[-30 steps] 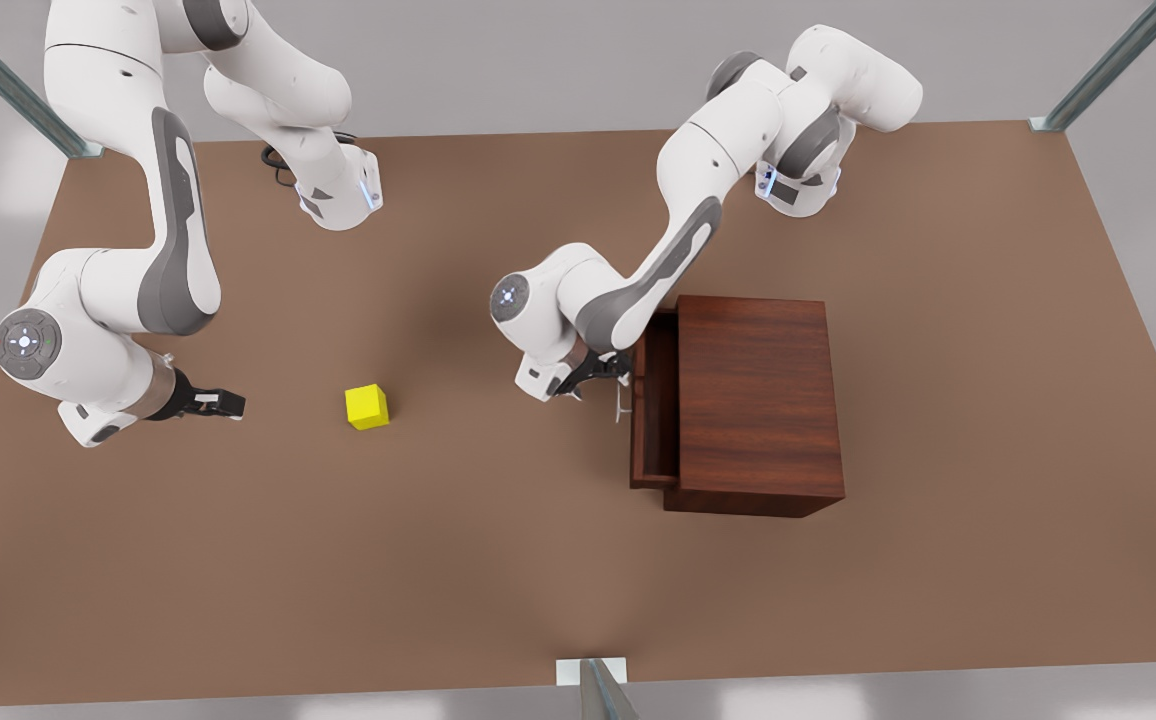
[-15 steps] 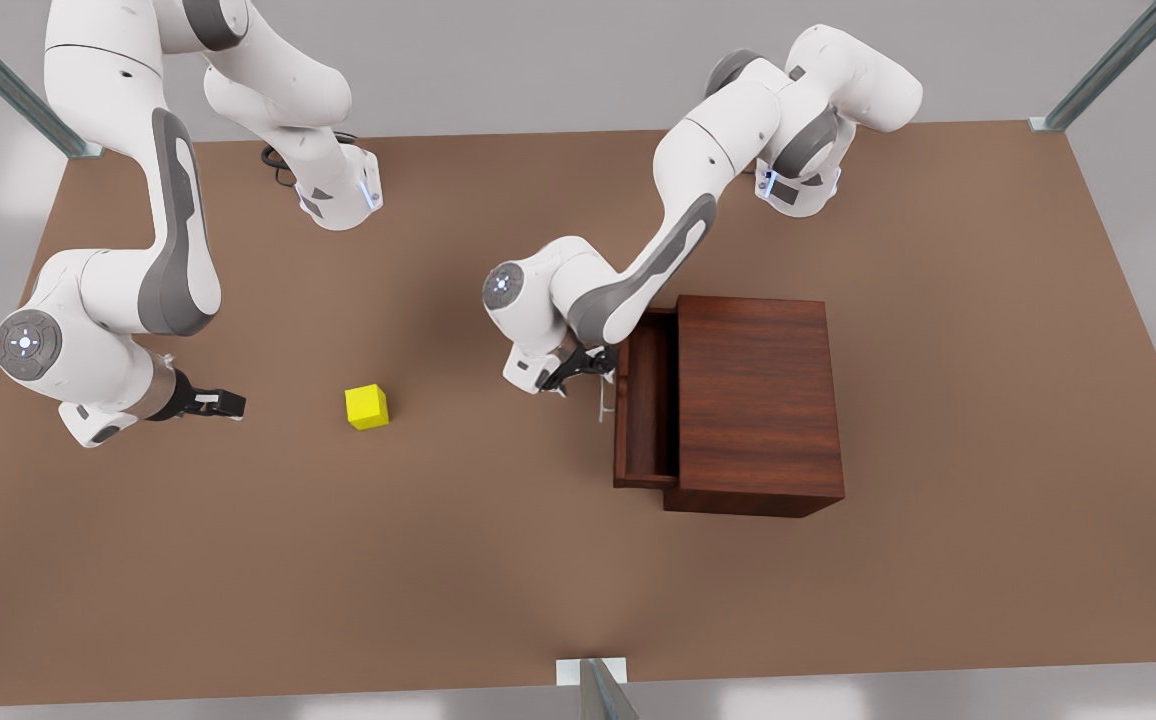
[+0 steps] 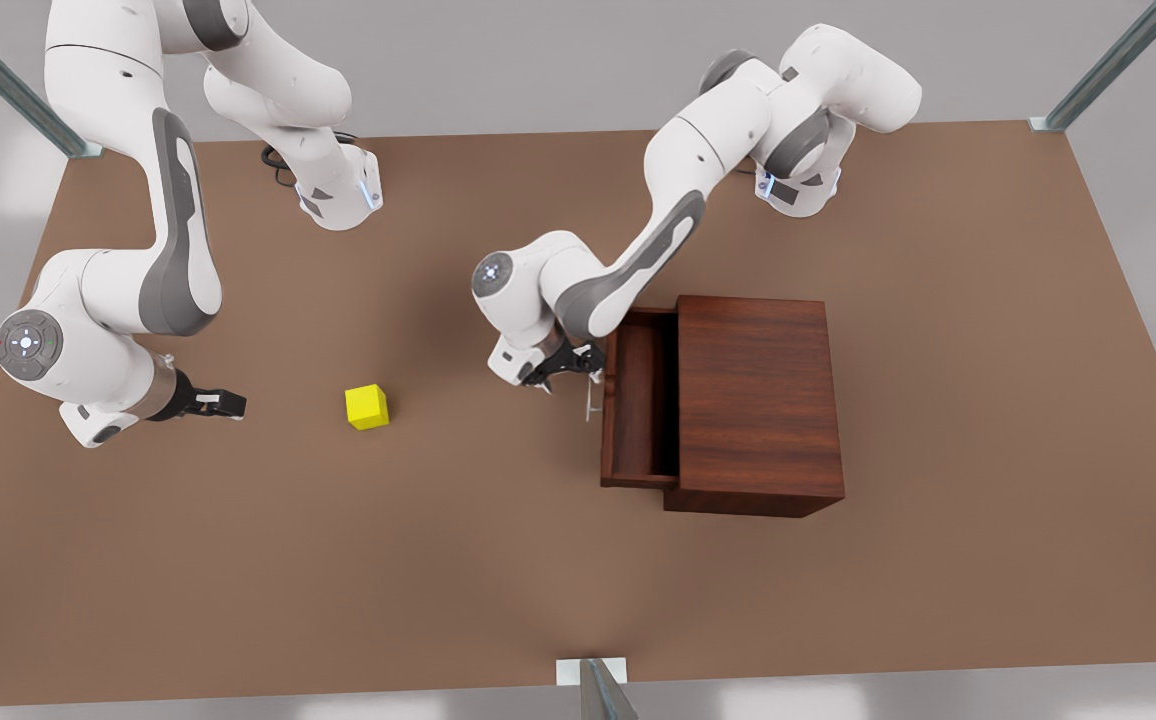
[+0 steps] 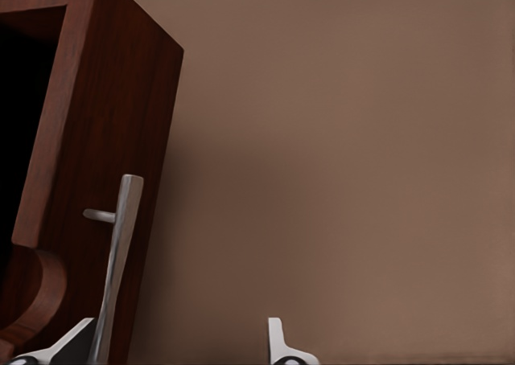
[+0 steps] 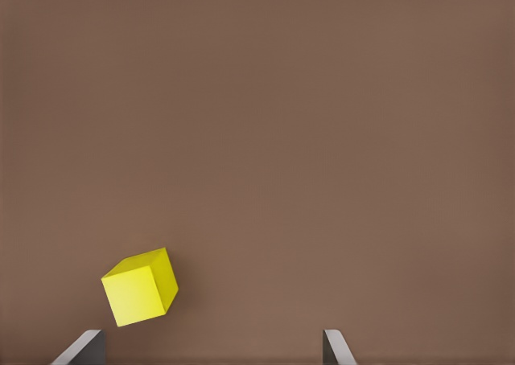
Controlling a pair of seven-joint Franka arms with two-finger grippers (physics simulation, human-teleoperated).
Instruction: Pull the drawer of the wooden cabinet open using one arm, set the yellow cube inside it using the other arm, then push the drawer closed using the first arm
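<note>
Brown matte tabletop [image 3: 498, 560] spreads bare across the near part of the front view. Farther in, toward the front view's left, the yellow cube [image 3: 366, 407] sits on the table, well apart from the cabinet. The right gripper [image 3: 228, 404] hovers low near the cube on its left side, not touching it; in the right wrist view its fingertips [image 5: 80, 350] stand wide apart with the cube [image 5: 140, 287] ahead of them on the table. Toward the front view's right, the drawer [image 3: 638, 410] stands partly pulled out of the wooden cabinet [image 3: 753, 400], its hollow showing. The left gripper [image 3: 578, 366] is at the drawer's silver handle [image 3: 592, 402]; in the left wrist view the handle [image 4: 119, 252] lies against one finger [image 4: 74, 345] while the other finger stands well off, so the fingers are spread.
</note>
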